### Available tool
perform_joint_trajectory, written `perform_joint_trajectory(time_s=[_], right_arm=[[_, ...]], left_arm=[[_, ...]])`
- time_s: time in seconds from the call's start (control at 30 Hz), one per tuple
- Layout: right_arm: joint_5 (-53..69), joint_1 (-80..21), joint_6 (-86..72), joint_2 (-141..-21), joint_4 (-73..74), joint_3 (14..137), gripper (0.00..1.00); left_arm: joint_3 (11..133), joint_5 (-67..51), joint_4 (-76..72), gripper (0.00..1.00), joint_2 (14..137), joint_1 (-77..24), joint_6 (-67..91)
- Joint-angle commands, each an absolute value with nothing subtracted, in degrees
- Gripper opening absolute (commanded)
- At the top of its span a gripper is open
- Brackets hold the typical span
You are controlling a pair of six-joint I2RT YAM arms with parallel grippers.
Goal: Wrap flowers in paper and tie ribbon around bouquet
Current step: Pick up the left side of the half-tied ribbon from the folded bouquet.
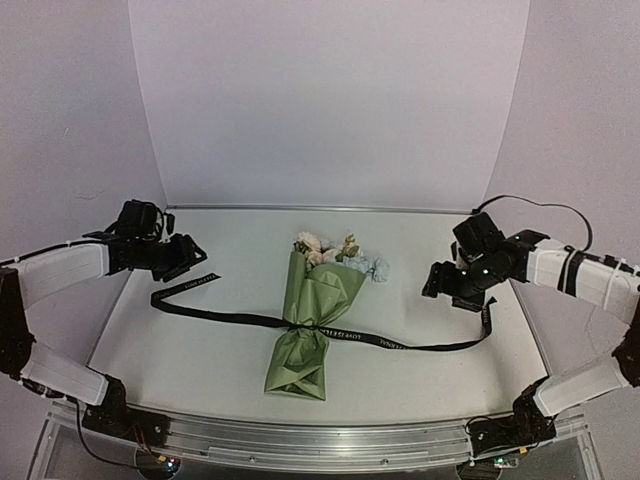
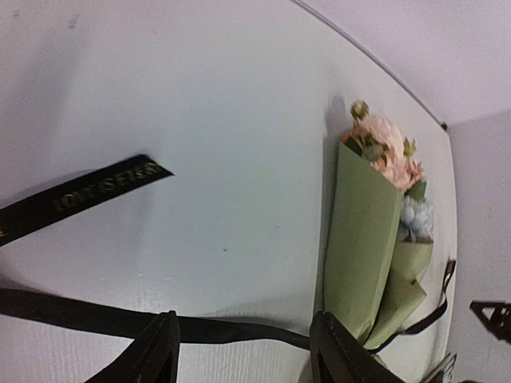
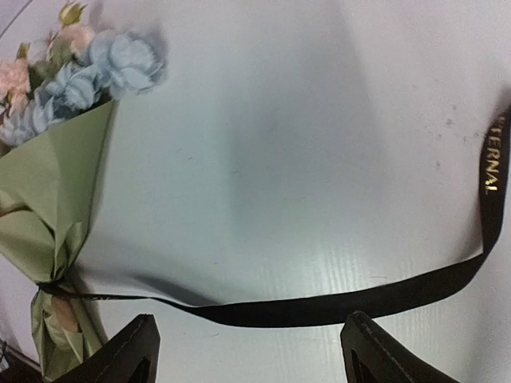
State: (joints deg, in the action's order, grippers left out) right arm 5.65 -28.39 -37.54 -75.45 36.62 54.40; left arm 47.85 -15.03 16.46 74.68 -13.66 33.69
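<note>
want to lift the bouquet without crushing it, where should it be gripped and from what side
Grip the bouquet at the waist the ribbon cinches, likely from above, jaws across its width: it lies flat, narrowest there, clear of the blooms.

Bouquet (image 1: pixel 315 310) lay centred, blooms (image 1: pixel 330 250) toward 1 o'clock.
Ribbon (image 1: pixel 215 314) crossed its waist, ends trailing to 9 and 3 o'clock.

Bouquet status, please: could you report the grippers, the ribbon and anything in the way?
Left gripper and right gripper open, empty. Ribbon cinched round bouquet at waist, ends loose on table. Nothing in the way.
</note>
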Motion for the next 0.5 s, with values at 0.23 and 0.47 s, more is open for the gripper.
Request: perform_joint_trajectory(time_s=[0.23,0.47], right_arm=[[7.8,-43.3,-34.1,-92.1,36.1,69.2,0.82],[8.4,-47.0,-34.6,-96.7,36.1,72.8,0.81]], left_arm=[[57.0,-23.6,13.1,0.53,93.5,-38.2,29.6],[63.0,-26.6,14.9,0.52,100.8,-46.3,28.2]])
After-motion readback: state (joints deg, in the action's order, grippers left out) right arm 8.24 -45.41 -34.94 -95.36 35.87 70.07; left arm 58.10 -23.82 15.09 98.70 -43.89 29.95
